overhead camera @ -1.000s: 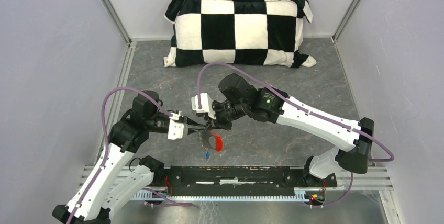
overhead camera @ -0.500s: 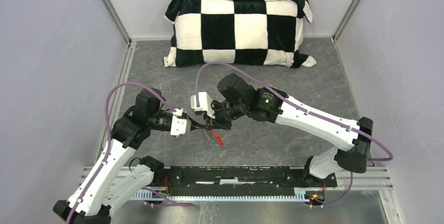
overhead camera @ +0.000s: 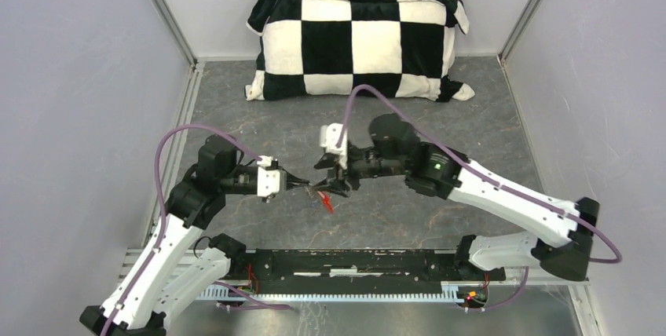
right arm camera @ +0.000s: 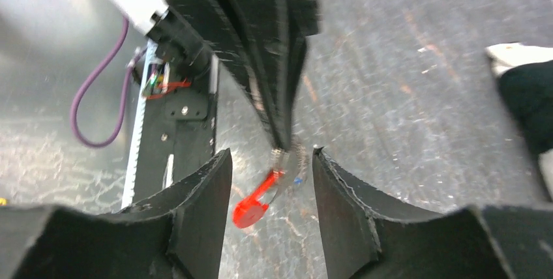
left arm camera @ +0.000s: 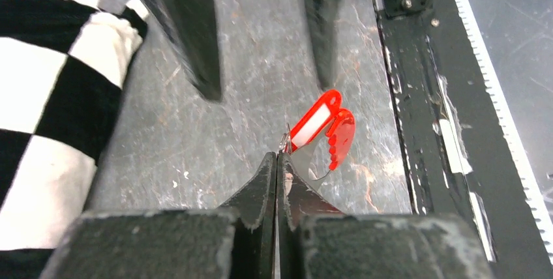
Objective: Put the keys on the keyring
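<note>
the checkered pillow (overhead camera: pixel 357 42) lies at the far edge of the grey table (overhead camera: pixel 487 116). well in front of the pillow's middle, the left gripper (overhead camera: pixel 306 187) has its fingers (left arm camera: pixel 261 181) pressed flat together, pinching the keys (right arm camera: pixel 287 157) at the tips. the right gripper (overhead camera: pixel 330 177) faces it on that same near side of the pillow, jaws spread wide to either side of the bunch, not touching it. a red tag (left arm camera: pixel 323 129) with a white label hangs under the keys. whether a ring is among them is too fine to tell.
</note>
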### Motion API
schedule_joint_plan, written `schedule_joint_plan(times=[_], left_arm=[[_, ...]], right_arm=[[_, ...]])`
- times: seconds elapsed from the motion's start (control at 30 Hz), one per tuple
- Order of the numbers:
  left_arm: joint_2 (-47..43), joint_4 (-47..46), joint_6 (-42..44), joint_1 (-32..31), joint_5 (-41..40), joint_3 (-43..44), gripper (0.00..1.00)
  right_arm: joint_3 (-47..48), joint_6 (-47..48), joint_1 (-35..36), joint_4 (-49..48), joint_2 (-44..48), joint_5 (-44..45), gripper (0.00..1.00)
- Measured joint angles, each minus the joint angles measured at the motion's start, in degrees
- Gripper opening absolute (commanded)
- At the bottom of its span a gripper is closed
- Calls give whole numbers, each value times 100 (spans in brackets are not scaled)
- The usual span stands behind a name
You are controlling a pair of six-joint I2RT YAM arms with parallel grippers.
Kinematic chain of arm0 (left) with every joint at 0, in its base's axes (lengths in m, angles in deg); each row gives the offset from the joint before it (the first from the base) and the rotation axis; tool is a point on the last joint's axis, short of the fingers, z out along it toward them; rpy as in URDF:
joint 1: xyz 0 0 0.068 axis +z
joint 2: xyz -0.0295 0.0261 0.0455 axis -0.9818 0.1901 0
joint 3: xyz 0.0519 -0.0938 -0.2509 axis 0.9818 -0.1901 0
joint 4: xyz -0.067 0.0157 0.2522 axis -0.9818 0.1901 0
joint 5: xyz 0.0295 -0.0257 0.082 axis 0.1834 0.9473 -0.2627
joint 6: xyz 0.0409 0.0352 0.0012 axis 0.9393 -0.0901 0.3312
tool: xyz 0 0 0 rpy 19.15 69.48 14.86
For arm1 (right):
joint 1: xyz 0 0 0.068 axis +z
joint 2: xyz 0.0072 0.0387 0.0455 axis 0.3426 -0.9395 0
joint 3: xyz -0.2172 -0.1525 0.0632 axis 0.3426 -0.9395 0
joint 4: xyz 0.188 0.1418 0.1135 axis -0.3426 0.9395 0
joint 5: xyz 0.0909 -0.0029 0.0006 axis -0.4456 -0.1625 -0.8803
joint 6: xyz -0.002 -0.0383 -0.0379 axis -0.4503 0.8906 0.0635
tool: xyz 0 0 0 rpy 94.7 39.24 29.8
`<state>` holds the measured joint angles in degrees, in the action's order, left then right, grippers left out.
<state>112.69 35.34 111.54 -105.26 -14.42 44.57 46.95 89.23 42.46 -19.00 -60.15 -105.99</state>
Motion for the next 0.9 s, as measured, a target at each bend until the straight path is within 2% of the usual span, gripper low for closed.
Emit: schedule_joint_plan(times=[0.23, 0.4, 0.53, 0.67, 0.8, 0.9], left_arm=[[-570, -1250, -1023, 0, 0, -396, 2], [-581, -1950, -1600, 0, -81, -426, 2], [-579, -2205, -1886, 0, -105, -452, 2], [-612, -2223, -1919, 0, -96, -466, 2], [-691, -2223, -1919, 0, -42, -472, 2], [-739, -2225, -1919, 0, 55, -472, 2]], right_arm=[[-1093, -1040, -892, -1311, 984, -376, 63], [-1379, -1497, -949, -1637, 1010, -793, 63], [-1403, -1762, -949, -1961, 953, -1091, 57], [-1403, -1939, -994, -2214, 846, -1235, 45], [-1405, -2118, -1132, -2400, 756, -1355, 43], [-1412, -2159, -1187, -2472, 691, -1423, 36]])
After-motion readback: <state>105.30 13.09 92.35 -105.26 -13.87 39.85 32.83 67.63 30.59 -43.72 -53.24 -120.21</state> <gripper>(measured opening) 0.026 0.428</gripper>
